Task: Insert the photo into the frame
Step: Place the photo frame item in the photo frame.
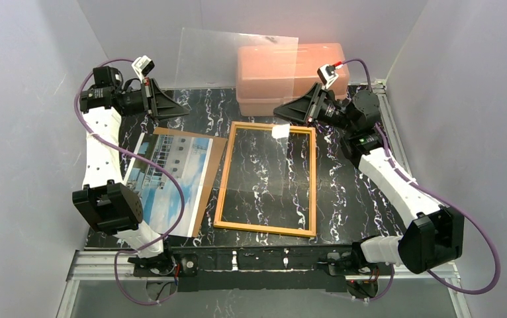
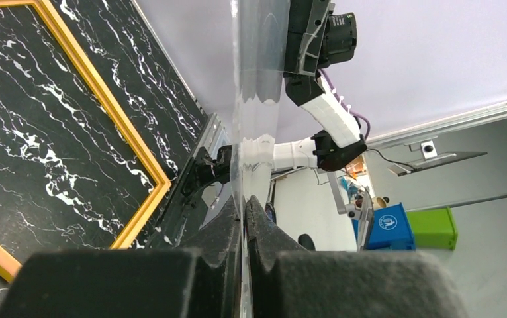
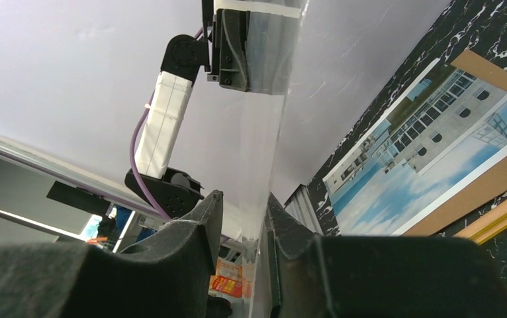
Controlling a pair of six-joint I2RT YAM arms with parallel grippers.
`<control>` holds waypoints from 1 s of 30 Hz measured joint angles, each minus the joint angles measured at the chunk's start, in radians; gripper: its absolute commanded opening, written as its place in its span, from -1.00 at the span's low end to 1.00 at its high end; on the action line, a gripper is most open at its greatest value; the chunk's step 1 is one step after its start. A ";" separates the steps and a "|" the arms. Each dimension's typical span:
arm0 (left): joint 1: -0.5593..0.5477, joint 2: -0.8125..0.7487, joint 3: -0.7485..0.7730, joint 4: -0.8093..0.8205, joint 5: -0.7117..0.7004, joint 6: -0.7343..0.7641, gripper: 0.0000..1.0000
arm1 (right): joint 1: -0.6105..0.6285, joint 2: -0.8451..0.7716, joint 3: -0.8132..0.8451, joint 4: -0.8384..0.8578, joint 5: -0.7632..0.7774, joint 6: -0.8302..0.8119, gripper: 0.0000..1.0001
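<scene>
- Photo (image 1: 165, 179) of the white building under blue sky lies flat near the left edge of the black marble tabletop (image 1: 343, 199), resting on the brown backing board (image 1: 212, 162), which shows along its far and right sides.
- Just to the right, mid-table, the yellow-orange frame (image 1: 264, 229) lies flat, marble showing through its opening; board and frame nearly touch.
- Reaching from the far edge out over the frame, the clear pane (image 1: 237, 59) is held tilted in the air between the two arms, in front of the salmon-pink plastic box (image 1: 317, 66).
- The left gripper (image 2: 244, 207) is pinched tight on about the middle of the pane's left edge, fingers pressed onto the sheet.
- The right gripper (image 3: 243, 195) is at about the middle of the pane's right edge, jaws slackened: there's a gap beside the sheet, which passes between the fingers without being clamped.
</scene>
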 measured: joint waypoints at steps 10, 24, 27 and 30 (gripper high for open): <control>-0.019 -0.051 -0.108 0.127 -0.021 -0.092 -1.00 | 0.031 0.000 -0.018 -0.011 0.047 -0.014 -0.67; -0.058 -0.058 -0.183 0.155 -0.278 -0.113 0.97 | 0.041 -0.112 -0.072 -0.336 0.113 -0.192 -0.97; -0.062 -0.048 -0.208 0.111 -0.388 -0.033 0.97 | 0.040 -0.179 -0.164 -0.375 0.117 -0.207 -0.97; -0.068 -0.028 -0.267 0.081 -0.491 0.041 0.95 | 0.040 -0.216 -0.256 -0.398 0.120 -0.211 -0.97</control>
